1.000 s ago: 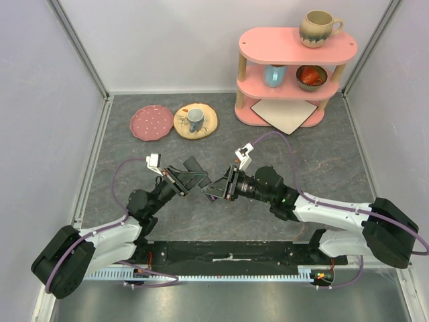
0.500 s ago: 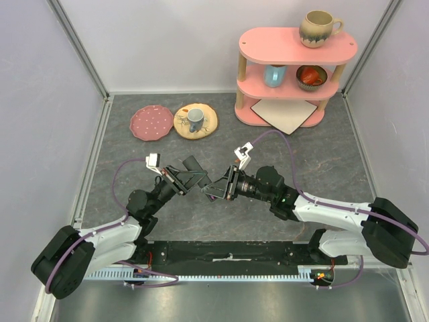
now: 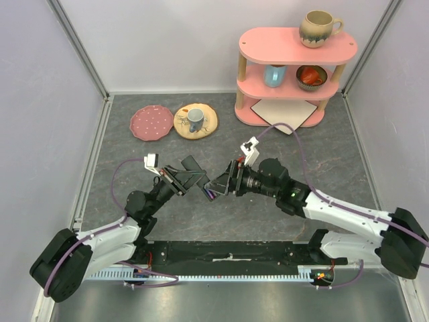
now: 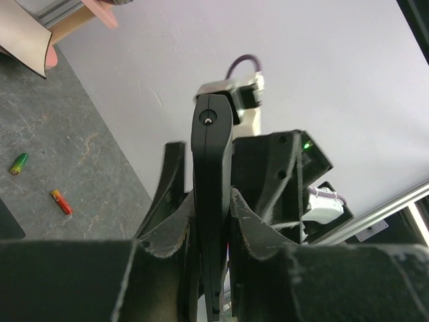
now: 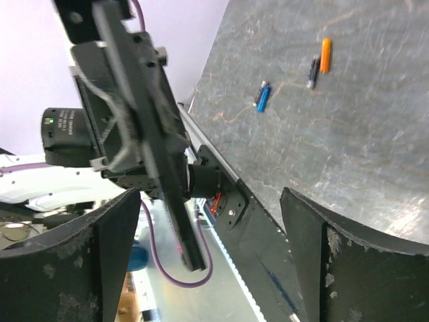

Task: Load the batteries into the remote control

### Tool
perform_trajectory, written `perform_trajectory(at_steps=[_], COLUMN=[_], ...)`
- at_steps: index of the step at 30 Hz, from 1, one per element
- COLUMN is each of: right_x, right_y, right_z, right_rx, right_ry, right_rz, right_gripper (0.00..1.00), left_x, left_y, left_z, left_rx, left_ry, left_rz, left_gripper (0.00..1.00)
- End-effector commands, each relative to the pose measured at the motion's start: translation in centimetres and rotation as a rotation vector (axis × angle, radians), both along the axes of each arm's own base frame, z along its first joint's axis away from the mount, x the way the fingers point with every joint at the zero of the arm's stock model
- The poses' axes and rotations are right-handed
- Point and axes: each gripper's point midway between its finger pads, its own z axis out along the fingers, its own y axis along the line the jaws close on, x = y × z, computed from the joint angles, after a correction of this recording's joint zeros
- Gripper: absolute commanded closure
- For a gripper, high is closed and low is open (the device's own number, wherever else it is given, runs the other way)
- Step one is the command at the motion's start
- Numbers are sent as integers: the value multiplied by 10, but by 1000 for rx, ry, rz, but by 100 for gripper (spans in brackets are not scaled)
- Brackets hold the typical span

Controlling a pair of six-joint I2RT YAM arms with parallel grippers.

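The remote control [image 4: 211, 134] is pinched edge-on between the fingers of the left gripper [image 4: 206, 176], raised above the table [image 3: 335, 154]; part of it is hidden by those fingers, but its open battery compartment shows at its lower end; the right gripper [image 5: 211, 198] is spread wide, near the remote control; a blue battery [image 5: 262, 97] and an orange battery [image 5: 325, 55] are seen lying on the table; in the top view they cannot be made out.

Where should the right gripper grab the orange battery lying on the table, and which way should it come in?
Grip the orange battery at its middle, across its round sides, coming straight down from above. It lies flat on the table, so only its top and sides are open. A dark battery lies close by one end, so a mid-body pinch probably stays clear of it.
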Motion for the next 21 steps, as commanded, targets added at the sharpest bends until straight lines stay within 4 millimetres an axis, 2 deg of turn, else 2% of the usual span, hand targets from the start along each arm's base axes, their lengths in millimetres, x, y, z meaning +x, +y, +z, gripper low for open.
perform_trajectory(at_steps=[1,2,3,4,6,8,9,10,12,13,14,15,16,18,19,21], right_x=[6,9,8,10,19,25,43,46,59,68,70,74,74,79,79,86], right_y=[-21,-25,-33,-41,-57,-72,-90,-108,-137,-170,-181,-197,-204,-216,-220,-227], right_z=[50,64,70,62,63,49,43,23,3,-11,-24,-31,-45,-61,-74,-92], right_rx=[-88,-95,-113,-175,-229,-323,-401,-508,-663,-804,-871,-932,-967,-998,-1015,-1026], right_ry=[-229,-285,-318,-343,-372,-376,-380,-344,-328,-314,-292,-285,-259,-200,-169,-103], right_rz=[10,7,2,0,-72,-109,-232,-275,-393,-514,-550,-609,-617,-658,-646,-656], right_gripper=[7,6,6,6,6,6,7,7,9,10,14,16,23,28,35,42], left_x=[-1,0,0,0,0,-1,-1,-3,-6,-8,-11,-13,-15,-23,-24,-30], left_y=[5,5,5,5,5,5,5,4,3,1,1,0,0,1,1,3], left_z=[4,2,0,-1,-4,-7,-8,-11,-13,-23,-23,-33,-35,-40,-43,-40], left_rx=[1,6,11,14,17,20,22,31,44,72,78,103,109,124,130,121], left_ry=[-35,-30,-25,-22,-11,-5,0,7,9,35,32,54,54,49,56,38], left_rz=[29,33,35,35,33,28,26,15,-1,-17,-24,-40,-45,-64,-67,-77], left_gripper=[98,98,98,98,98,98,98,98,98,98,98,98,98,98,98,98])
